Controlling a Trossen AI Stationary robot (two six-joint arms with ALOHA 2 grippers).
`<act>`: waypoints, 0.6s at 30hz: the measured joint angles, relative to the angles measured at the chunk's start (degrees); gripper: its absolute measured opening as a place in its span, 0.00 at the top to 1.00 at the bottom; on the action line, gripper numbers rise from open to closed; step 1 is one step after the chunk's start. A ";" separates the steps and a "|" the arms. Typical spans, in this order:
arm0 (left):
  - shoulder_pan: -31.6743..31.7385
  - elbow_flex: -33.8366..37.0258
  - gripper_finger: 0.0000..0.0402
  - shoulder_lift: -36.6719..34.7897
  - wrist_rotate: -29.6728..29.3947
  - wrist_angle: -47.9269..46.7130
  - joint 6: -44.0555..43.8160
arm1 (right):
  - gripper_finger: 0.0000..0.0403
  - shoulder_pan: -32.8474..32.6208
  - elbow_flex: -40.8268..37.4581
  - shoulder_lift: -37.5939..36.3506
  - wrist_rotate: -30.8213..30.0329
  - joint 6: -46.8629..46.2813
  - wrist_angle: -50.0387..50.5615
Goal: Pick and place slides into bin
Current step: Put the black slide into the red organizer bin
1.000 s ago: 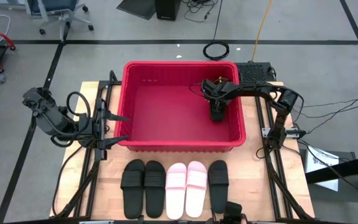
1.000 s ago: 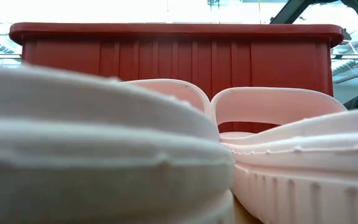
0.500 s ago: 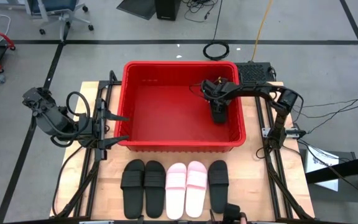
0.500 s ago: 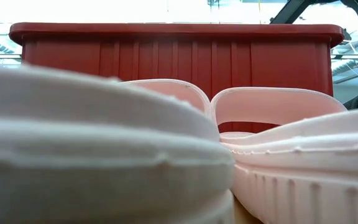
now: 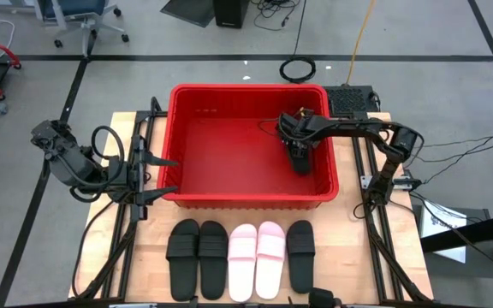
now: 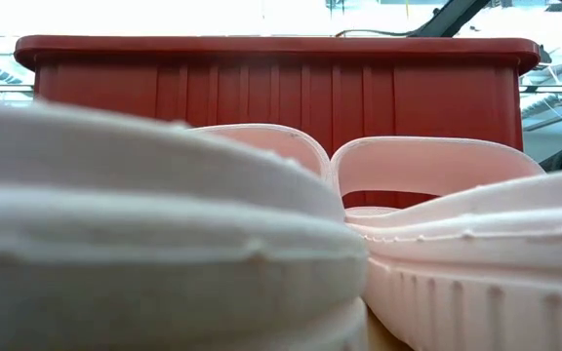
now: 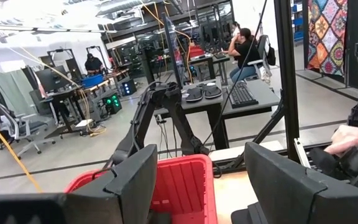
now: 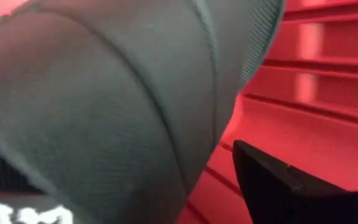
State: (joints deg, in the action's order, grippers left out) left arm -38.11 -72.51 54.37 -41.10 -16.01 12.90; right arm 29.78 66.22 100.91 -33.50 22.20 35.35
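right tool (image 5: 300, 162) inside bin (image 5: 187, 98), releasing black slide (image 8: 104, 106)

Robotics lab in an open, industrial-style workspace

Desks (image 7: 229, 99) carry keyboards and monitors, a seated person (image 7: 246, 53) works at one, cables (image 5: 298, 67) trail over the grey concrete floor, office chairs (image 5: 80, 17) stand about, and exposed ducts run overhead.
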 joint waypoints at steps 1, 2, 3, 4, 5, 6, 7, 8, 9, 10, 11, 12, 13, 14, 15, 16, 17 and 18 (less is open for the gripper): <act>0.00 0.00 0.38 0.00 0.00 0.00 -0.08 | 0.57 0.02 0.00 -0.43 -0.91 -0.23 -0.02; 0.00 0.00 0.38 0.00 0.00 0.00 -0.09 | 0.57 0.05 0.00 -0.79 -1.13 -0.30 -0.12; 0.00 0.00 0.38 0.00 0.00 0.00 -0.10 | 0.57 0.12 0.00 -1.03 -1.13 -0.33 -0.16; 0.00 0.00 0.38 0.00 0.00 0.00 -0.12 | 0.57 0.15 0.00 -1.08 -1.15 -0.47 -0.27; -0.02 0.00 0.38 0.00 0.01 0.01 -0.12 | 0.57 0.15 0.00 -1.08 -1.23 -0.52 -0.37; -0.01 0.00 0.38 0.00 0.01 0.00 -0.15 | 0.57 0.15 0.00 -1.06 -1.27 -0.53 -0.39; -0.02 0.00 0.38 0.00 0.01 0.00 -0.15 | 0.57 0.13 0.00 -1.06 -1.29 -0.78 -0.33; 0.00 0.00 0.38 0.00 0.03 0.00 -0.17 | 0.57 0.13 0.00 -1.06 -1.27 -1.13 -0.31; 0.00 0.00 0.38 0.00 0.09 0.00 -0.29 | 0.57 0.13 0.00 -1.06 -1.19 -1.52 -0.33; 0.00 0.00 0.38 0.00 0.29 0.00 -0.55 | 0.57 0.13 0.00 -1.06 -1.06 -1.91 -0.15; -0.02 0.00 0.38 0.00 0.53 0.00 -0.81 | 0.57 0.13 0.00 -1.06 -1.00 -2.31 0.13; -0.02 0.00 0.38 0.00 0.59 0.00 -1.02 | 0.57 0.11 0.00 -1.06 -0.98 -2.78 0.42; -0.01 0.00 0.38 0.00 0.57 0.00 -1.04 | 0.57 0.09 0.00 -1.06 -0.98 -3.35 0.59; -0.02 0.00 0.38 0.00 0.58 0.00 -1.02 | 0.57 0.11 0.00 -1.06 -0.98 -4.20 0.66; -0.02 0.00 0.38 0.00 0.59 0.00 -1.01 | 0.57 0.11 0.00 -1.06 -0.98 -5.28 0.64; -0.01 0.00 0.38 0.00 0.59 0.00 -1.02 | 0.57 0.11 0.00 -1.06 -0.98 -6.38 0.61; 0.00 0.00 0.38 0.00 0.59 0.00 -1.04 | 0.58 0.11 0.00 -1.06 -0.95 -7.14 0.65; 0.00 0.00 0.38 0.00 0.61 0.00 -1.04 | 0.58 0.11 0.00 -1.06 -0.95 -7.99 0.84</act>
State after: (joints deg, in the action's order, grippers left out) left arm -38.11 -72.51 54.37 -40.49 -16.01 11.86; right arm 29.89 66.22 99.85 -34.45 14.21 36.19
